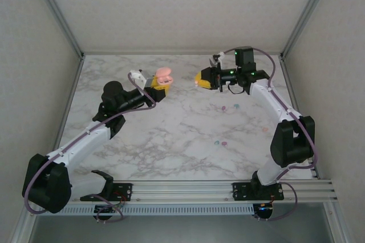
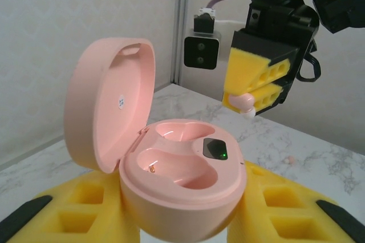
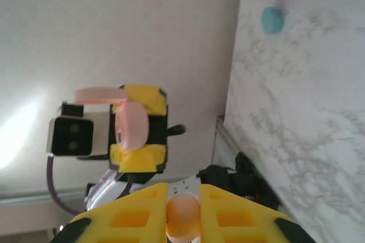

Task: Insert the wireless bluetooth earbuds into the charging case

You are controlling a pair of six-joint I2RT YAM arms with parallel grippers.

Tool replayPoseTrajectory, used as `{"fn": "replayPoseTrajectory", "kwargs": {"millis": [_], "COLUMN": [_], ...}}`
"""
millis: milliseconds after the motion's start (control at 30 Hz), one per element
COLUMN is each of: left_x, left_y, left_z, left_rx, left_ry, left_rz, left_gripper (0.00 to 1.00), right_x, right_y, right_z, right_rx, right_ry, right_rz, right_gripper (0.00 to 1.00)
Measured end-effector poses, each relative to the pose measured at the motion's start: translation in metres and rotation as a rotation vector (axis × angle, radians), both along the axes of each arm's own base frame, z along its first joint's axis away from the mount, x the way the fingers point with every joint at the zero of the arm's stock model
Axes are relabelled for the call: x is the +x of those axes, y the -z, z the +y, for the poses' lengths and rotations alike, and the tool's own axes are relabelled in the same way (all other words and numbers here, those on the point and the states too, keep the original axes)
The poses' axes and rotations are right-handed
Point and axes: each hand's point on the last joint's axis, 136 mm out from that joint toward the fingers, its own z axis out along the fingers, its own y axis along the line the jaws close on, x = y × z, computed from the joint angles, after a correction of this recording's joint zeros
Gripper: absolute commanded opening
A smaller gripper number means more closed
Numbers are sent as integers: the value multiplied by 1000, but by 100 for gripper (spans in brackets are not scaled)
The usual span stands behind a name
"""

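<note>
The left gripper [image 1: 157, 90] clamped the pink charging case [image 2: 171, 169], held open for access. The right gripper [image 2: 251, 89] pinched a pink earbud [image 2: 242, 102] near it, seemingly poised for insertion.

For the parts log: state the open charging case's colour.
The charging case is pale pink, lid and body; best seen in the left wrist view.

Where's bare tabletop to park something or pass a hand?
Free: the middle of the table, bordered by the left arm, the near rail and the loose earbuds; also the far-left corner behind the left arm. Crowded: right-centre, buds scattered beside the right arm, and the gap between the charging case and the right end effector holding a pink earbud.
</note>
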Motion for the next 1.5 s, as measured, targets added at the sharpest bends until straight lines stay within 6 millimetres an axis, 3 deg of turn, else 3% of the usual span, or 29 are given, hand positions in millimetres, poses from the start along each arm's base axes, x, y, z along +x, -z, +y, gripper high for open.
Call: {"fn": "replayPoseTrajectory", "kwargs": {"millis": [233,500,733,967,1167,1500], "left_x": [-5,-10,-12,-26,-23,-24], "left_y": [0,4,6,-7,-12,-13], "left_z": [-3,-10,-13,-37,-39,-40], "left_rx": [24,58,73,76,71,69], "left_ry": [37,60,75,155,155,160], "left_rz": [-38,-74,-87,-130,-133,-122], "left_gripper": [22,22,23,22,22,22], "right_x": [-20,-25,-27,-36,-36,-32], "right_y": [-28,-47,-46,-53,-62,-57], "right_z": [19,25,28,47,44,42], "right_rx": [54,59,46,19,9,-26], "right_ry": [-105,-122,-122,-106,-73,-46], "right_rz": [-41,-74,-95,-258,-348,-381], "right_gripper": [18,18,18,18,18,19]}}
